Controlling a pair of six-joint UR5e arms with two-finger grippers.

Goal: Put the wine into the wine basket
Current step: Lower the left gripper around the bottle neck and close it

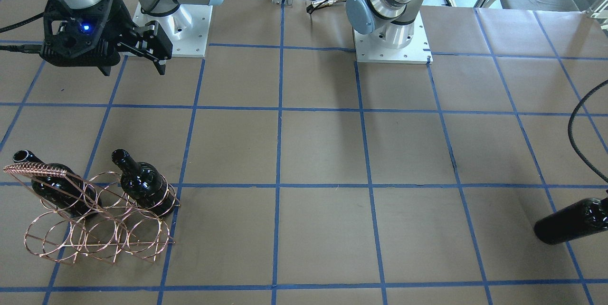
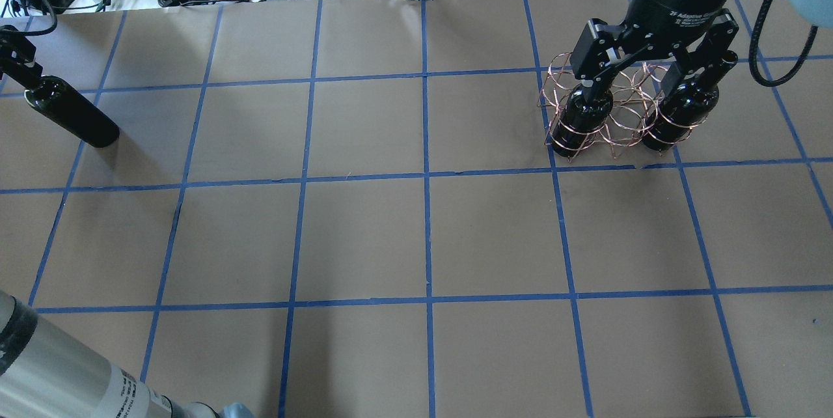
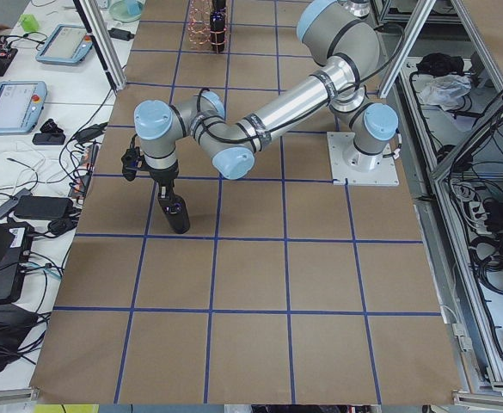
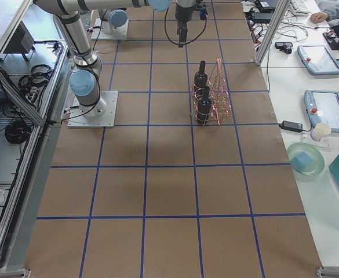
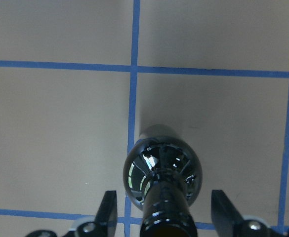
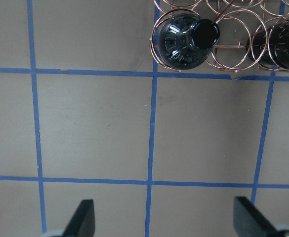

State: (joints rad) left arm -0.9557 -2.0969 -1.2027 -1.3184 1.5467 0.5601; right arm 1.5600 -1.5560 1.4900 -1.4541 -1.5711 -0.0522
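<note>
Well, the left gripper (image 5: 164, 200) straddles the upright wine bottle (image 5: 161, 170) at its neck, jaws spread clear; the wine basket (image 1: 97, 229) stands well apart rightward, near the gaping right gripper (image 2: 641, 73).

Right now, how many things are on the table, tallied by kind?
Copper wire rack: 1
Black wine bottles: 3, two in the rack, one apart
Total: 4
</note>
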